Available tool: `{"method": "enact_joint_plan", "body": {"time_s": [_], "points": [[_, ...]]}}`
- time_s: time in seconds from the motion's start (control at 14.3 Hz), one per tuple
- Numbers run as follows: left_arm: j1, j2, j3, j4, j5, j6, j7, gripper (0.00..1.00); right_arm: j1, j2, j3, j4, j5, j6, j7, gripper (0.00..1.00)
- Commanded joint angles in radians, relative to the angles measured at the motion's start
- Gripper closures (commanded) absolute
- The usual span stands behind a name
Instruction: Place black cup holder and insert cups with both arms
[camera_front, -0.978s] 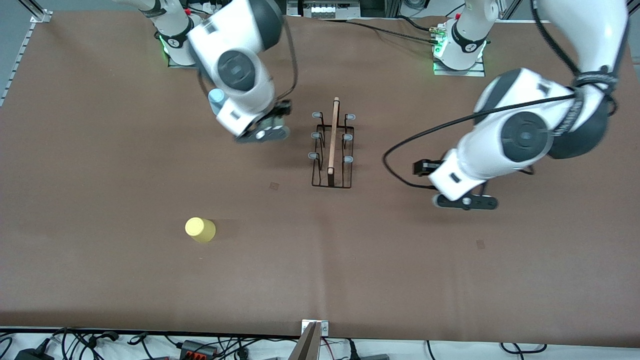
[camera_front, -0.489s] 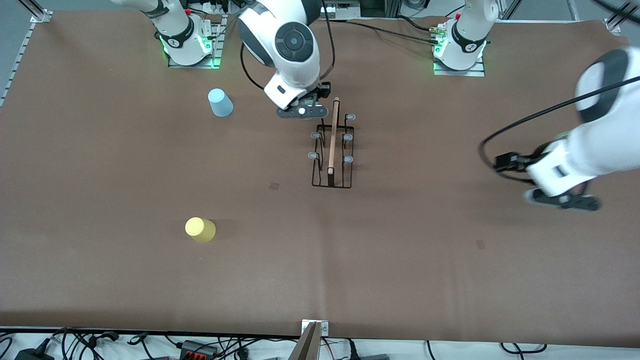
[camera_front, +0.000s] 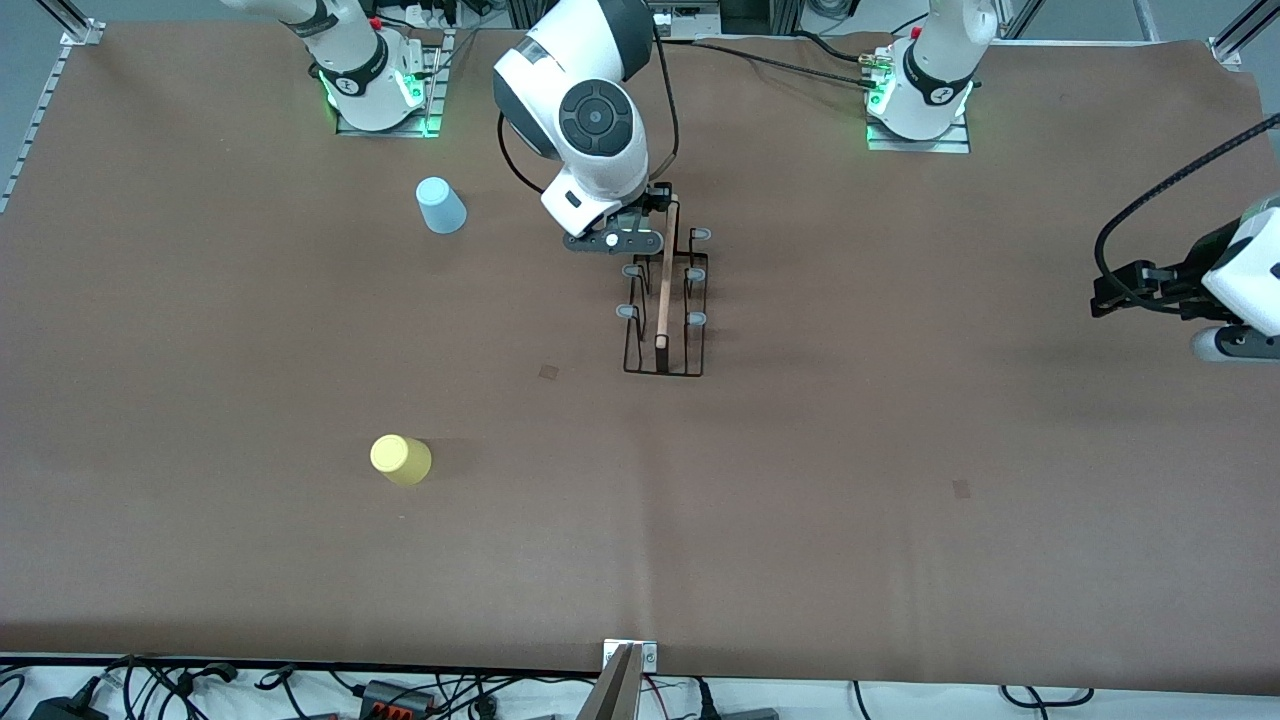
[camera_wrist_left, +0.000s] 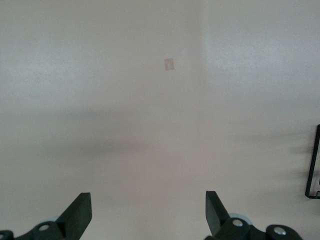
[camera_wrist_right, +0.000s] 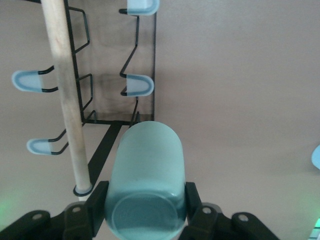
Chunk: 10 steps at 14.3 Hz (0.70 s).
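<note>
Your right gripper (camera_front: 640, 232) has swung in from the right arm's end of the surface (camera_front: 800, 520) and now hangs over the end of the black rack (camera_front: 664, 300) farthest from the front camera, right by the tip of its wooden handle (camera_front: 665, 275). Jaws are clamped on the mint-green cup (camera_wrist_right: 145, 182), held upside down with its closed base facing the wrist camera. The nearest blue-tipped peg (camera_wrist_right: 139, 85) sits just ahead of it, so you're lining up an insertion, though how high the cup rides above that peg is hard to call.

Meanwhile your left gripper (camera_wrist_left: 148, 214) has pulled well clear to the left arm's end, jaws spread wide, holding nothing and waiting.

The rack stands upright mid-surface, all pegs bare. The blue cup (camera_front: 440, 205) and yellow cup (camera_front: 400, 459) are untouched toward the right arm's end, the yellow one nearer the front camera.
</note>
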Motion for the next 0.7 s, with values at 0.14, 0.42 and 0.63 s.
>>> {"method": "enact_joint_plan", "body": {"time_s": [0.14,0.42,0.63], "points": [[-0.006,-0.193,0.001,-0.305,-0.030,0.152,-0.103,0.00,0.023,0.038,-0.007,0.032,0.018,0.003,0.019,0.62],[0.095,-0.193,-0.161,-0.301,-0.018,0.129,-0.234,0.00,0.024,0.079,-0.007,0.032,0.005,0.012,0.017,0.62],[0.105,-0.190,-0.147,-0.286,-0.016,0.135,-0.188,0.00,0.024,0.107,-0.007,0.034,0.004,0.052,0.014,0.59]]}}
